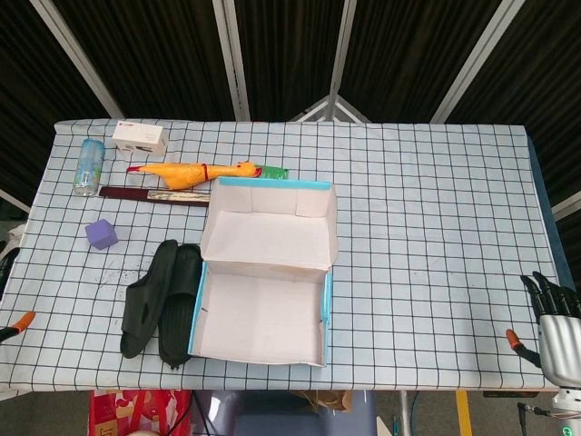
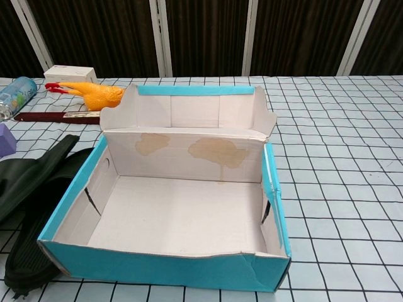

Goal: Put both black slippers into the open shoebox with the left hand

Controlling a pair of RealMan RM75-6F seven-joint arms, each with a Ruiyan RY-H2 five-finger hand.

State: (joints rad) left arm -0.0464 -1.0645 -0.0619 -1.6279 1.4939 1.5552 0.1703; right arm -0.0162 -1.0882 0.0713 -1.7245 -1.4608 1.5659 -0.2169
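Head view: both black slippers (image 1: 162, 303) side by side on desk (image 1: 427, 218), touching left wall of open shoebox (image 1: 260, 300); box empty. Right hand (image 1: 556, 320) off desk's right edge, fingers apart, holding nothing. Left hand partly seen at left edge.
Chest view: slippers (image 2: 31, 207) against box (image 2: 170, 267) wall, neither hand visible. Risk: nudging box sideways on approach, since slippers abut it
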